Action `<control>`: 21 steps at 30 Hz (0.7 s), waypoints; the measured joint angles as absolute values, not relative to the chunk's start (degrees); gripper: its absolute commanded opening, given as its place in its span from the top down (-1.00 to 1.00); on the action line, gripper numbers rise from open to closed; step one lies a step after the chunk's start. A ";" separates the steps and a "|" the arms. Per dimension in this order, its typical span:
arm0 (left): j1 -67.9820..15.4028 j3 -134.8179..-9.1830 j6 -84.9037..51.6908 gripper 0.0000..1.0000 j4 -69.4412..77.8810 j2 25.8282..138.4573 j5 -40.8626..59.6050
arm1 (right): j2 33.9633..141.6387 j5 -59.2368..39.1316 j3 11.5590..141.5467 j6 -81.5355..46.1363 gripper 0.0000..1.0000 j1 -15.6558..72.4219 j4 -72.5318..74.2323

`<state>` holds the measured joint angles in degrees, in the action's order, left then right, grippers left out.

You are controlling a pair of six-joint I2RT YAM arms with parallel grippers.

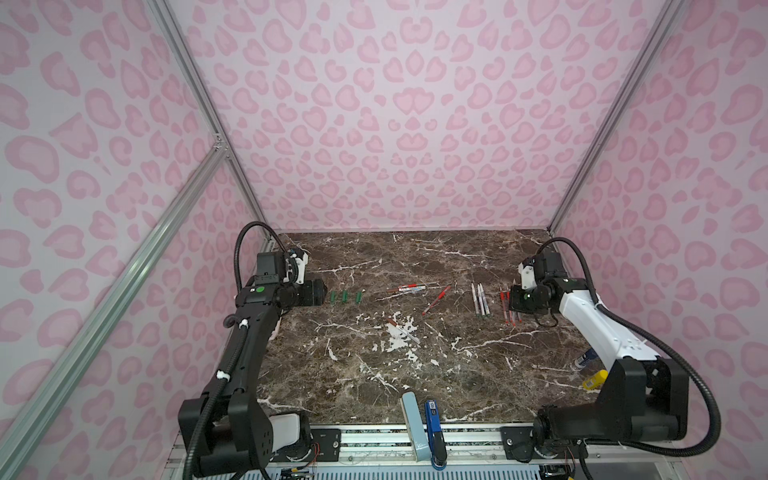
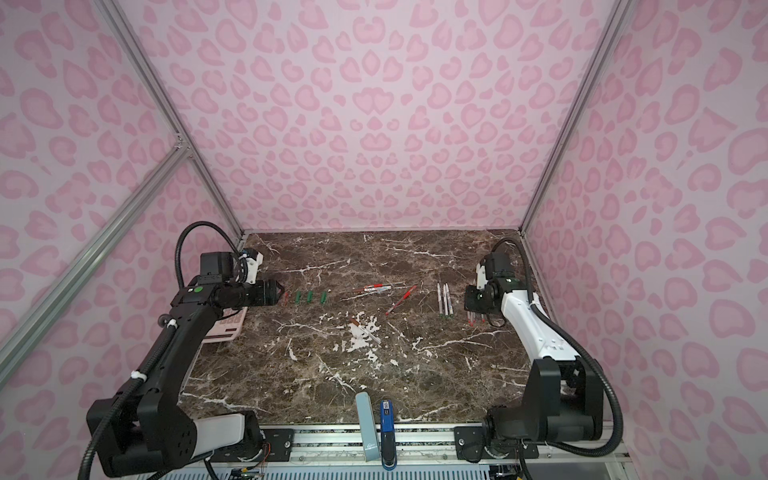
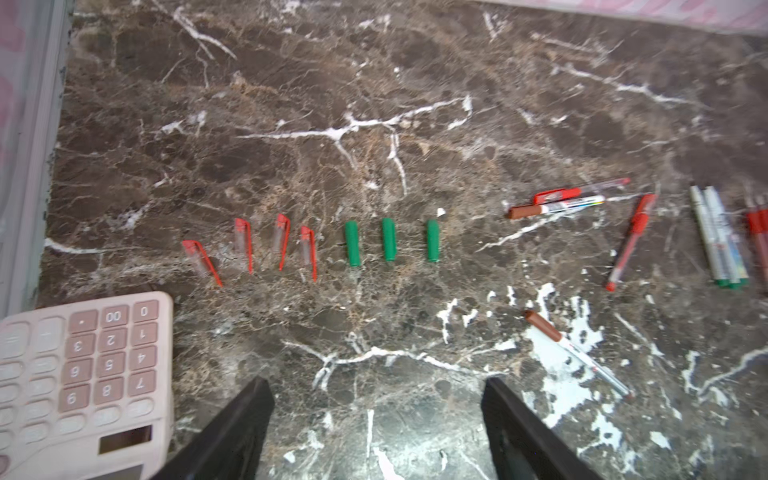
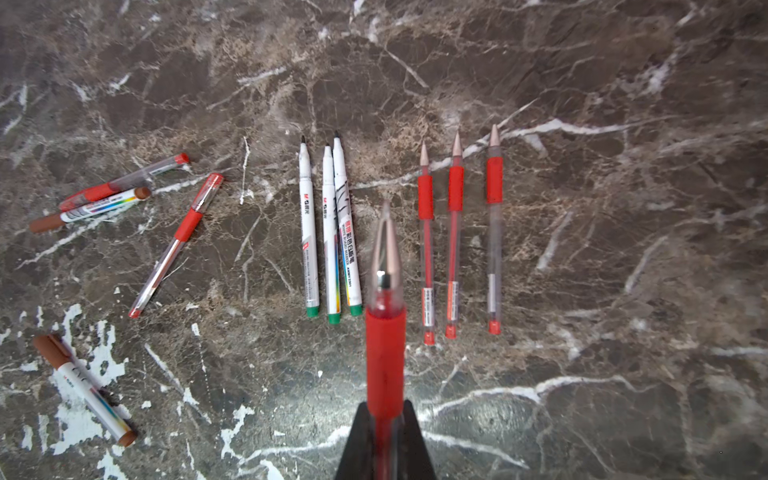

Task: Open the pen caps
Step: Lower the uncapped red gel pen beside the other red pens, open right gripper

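Marbled desk (image 1: 415, 374), pink spotted walls (image 1: 415, 124). Left end effector (image 3: 376, 388) spread, empty, near the row of four red caps (image 3: 282, 239) and three green caps (image 3: 389, 240) at left. Right end effector (image 4: 384, 419) pinches an uncapped red pen (image 4: 385, 345) over the bare pens (image 4: 455, 232) at right. Likely step: laying it down. Next: fetch a capped pen (image 3: 631, 241) mid-desk, both ends gripped.

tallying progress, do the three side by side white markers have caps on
No, the three white markers lie with bare dark tips, no caps on them.
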<state>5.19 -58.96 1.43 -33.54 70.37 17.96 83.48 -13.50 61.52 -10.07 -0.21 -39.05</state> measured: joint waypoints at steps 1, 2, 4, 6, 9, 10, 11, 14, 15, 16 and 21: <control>5.17 -56.82 1.41 -0.84 -31.90 68.05 19.29 | 85.17 -13.13 62.59 -9.63 0.98 -0.27 -39.09; 5.15 -55.40 1.15 -0.86 -30.98 66.48 20.12 | 86.65 -12.56 63.55 -9.23 0.98 -0.27 -39.03; 5.08 -52.45 0.47 -0.88 -29.19 63.02 21.98 | 89.71 -11.38 65.34 -8.36 0.98 -0.30 -38.87; 5.04 -50.87 0.45 -0.90 -27.73 61.10 23.35 | 92.49 -11.38 66.74 -7.97 0.97 -0.27 -38.79; 5.32 -49.95 -0.05 -0.93 -26.52 60.25 25.12 | 96.62 -11.62 68.71 -7.94 0.97 -0.19 -38.61; 5.45 -49.95 -0.32 -0.93 -26.00 60.31 25.54 | 97.82 -11.64 69.28 -7.97 0.96 -0.03 -38.57; 5.52 -49.98 -0.47 -0.93 -25.58 60.36 25.89 | 98.85 -11.60 69.76 -7.97 0.96 0.19 -38.46; 5.52 -50.09 -1.02 -0.94 -24.80 60.29 26.92 | 102.21 -11.55 71.42 -7.99 0.96 1.80 -38.44; 5.67 -50.09 -1.02 -0.94 -24.69 60.29 27.14 | 103.33 -11.44 71.99 -8.01 0.95 2.28 -38.37; 5.85 -50.09 -1.04 -0.94 -24.67 60.29 27.40 | 104.40 -11.38 72.42 -8.08 0.95 2.70 -38.26; 6.35 -50.09 -1.48 -0.95 -24.47 60.05 27.64 | 109.06 -9.52 74.61 -9.45 0.92 3.27 -37.87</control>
<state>6.35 -50.09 -1.48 -24.47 60.05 27.64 109.06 -9.52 74.61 -9.45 3.27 -37.87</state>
